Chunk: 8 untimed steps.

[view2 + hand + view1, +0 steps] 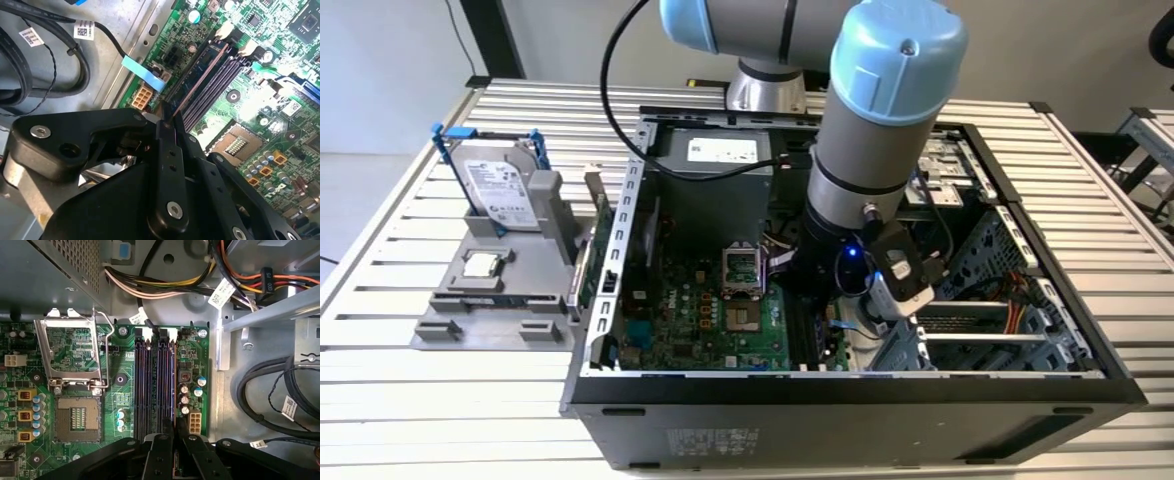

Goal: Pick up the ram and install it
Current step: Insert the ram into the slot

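The ram is a thin dark stick seen edge-on. It stands in the outermost of the dark memory slots on the green motherboard. My gripper is shut on the near end of its upper edge, one black finger on each side. In the first wrist view the ram runs as a narrow line along the slot beside the capacitors, with the gripper closed over its end. The neighbouring memory slots show no sticks in them. In the exterior view the arm reaches down into the open computer case.
The processor socket and its raised metal frame lie beside the slots. Black cables and a metal bracket crowd the other side. Outside the case, a silver hard drive and a processor chip sit on a grey holder.
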Each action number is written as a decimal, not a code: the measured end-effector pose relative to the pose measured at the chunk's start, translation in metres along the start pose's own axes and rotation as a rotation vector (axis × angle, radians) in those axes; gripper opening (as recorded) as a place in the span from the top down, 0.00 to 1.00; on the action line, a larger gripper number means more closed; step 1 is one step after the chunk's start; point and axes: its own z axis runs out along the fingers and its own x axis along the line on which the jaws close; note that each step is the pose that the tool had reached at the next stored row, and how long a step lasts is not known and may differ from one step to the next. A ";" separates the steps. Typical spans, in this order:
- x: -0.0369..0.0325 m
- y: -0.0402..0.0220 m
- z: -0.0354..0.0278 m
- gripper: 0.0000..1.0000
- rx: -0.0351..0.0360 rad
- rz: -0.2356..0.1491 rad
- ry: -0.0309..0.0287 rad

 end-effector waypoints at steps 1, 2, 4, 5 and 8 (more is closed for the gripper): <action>-0.0001 0.0001 0.0002 1.00 0.0004 0.000 0.0005; -0.0001 0.0002 0.0004 1.00 0.0004 0.000 0.0008; -0.0003 0.0005 0.0009 1.00 0.0005 0.000 0.0016; -0.0003 0.0005 0.0012 1.00 0.0004 0.000 0.0018; -0.0003 0.0006 0.0018 1.00 0.0002 0.000 0.0020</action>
